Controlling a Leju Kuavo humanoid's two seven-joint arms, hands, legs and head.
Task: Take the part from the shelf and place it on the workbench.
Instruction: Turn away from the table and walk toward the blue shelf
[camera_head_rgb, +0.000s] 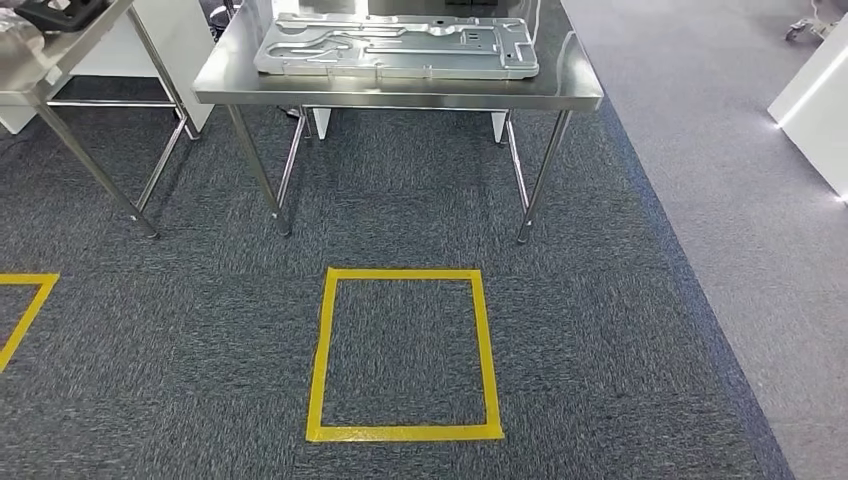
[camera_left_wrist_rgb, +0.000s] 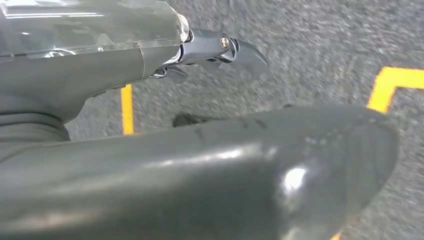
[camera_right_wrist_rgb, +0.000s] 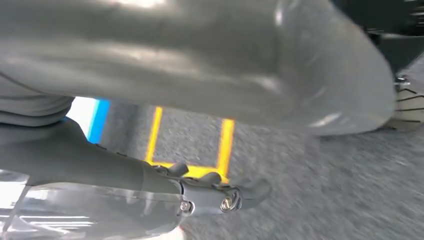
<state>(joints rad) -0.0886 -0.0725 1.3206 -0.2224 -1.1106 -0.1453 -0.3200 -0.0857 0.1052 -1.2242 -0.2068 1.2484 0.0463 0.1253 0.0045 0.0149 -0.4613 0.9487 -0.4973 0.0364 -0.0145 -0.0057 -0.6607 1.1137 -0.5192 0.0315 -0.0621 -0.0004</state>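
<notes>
A flat silver metal part (camera_head_rgb: 395, 45) with stamped channels and holes lies on the steel workbench (camera_head_rgb: 400, 97) at the far middle of the head view. My left hand (camera_left_wrist_rgb: 100, 60) hangs over the dark carpet, its thick thumb (camera_left_wrist_rgb: 225, 170) apart from the darker fingers (camera_left_wrist_rgb: 235, 50), with nothing in it. My right hand (camera_right_wrist_rgb: 100, 175) also hangs above the carpet. Its fingers (camera_right_wrist_rgb: 235, 195) are apart from the thumb (camera_right_wrist_rgb: 200, 60) and hold nothing.
A yellow taped square (camera_head_rgb: 322, 350) marks the carpet in front of the workbench. A second steel table (camera_head_rgb: 40, 80) with a dark object stands far left, above another yellow tape corner (camera_head_rgb: 25, 310). Lighter grey floor and a white unit (camera_head_rgb: 815, 100) lie to the right.
</notes>
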